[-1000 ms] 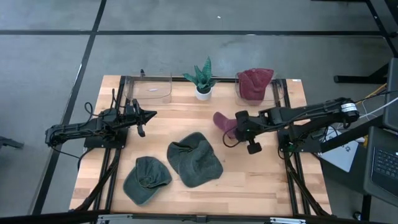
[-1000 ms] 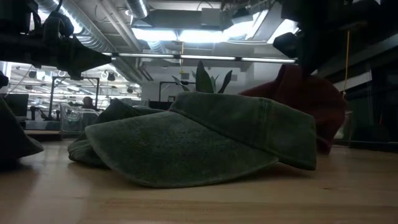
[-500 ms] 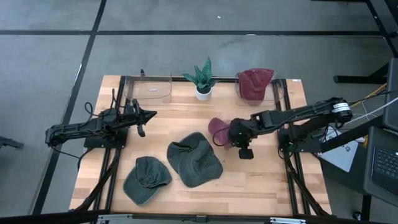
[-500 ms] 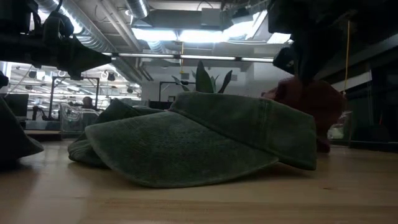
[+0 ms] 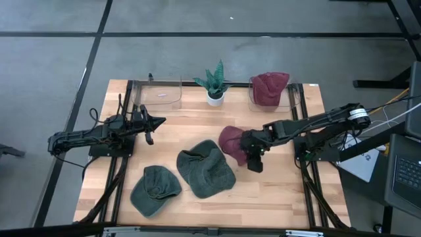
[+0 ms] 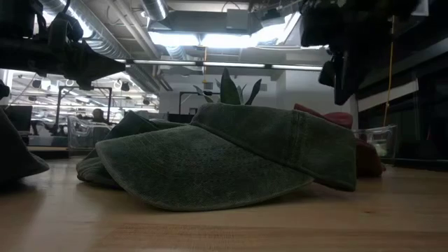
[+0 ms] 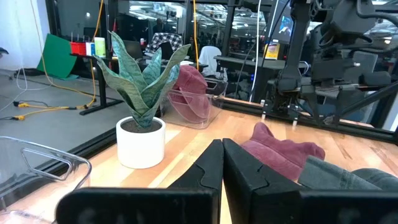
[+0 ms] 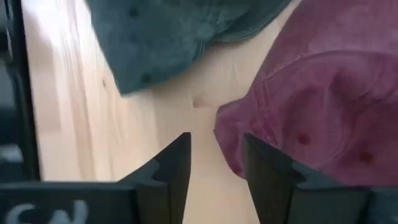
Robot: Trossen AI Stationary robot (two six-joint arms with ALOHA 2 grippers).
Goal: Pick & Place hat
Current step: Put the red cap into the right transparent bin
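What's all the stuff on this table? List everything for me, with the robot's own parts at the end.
Green hats: two, dark green, on the table's near half; one in the middle, one nearer the left front corner.
Maroon hat: one, dark red, on the wood just right of centre, beside the middle green hat.
Second maroon hat: one, dark red, in the clear bin at the back right.
Empty clear bin: one, transparent, back left.
Potted plant: one, green leaves in a white pot, back centre.
Table: one, light wood.
Left gripper: black, shut, waiting at the left side.
Right gripper: black, open, over the loose maroon hat's edge.
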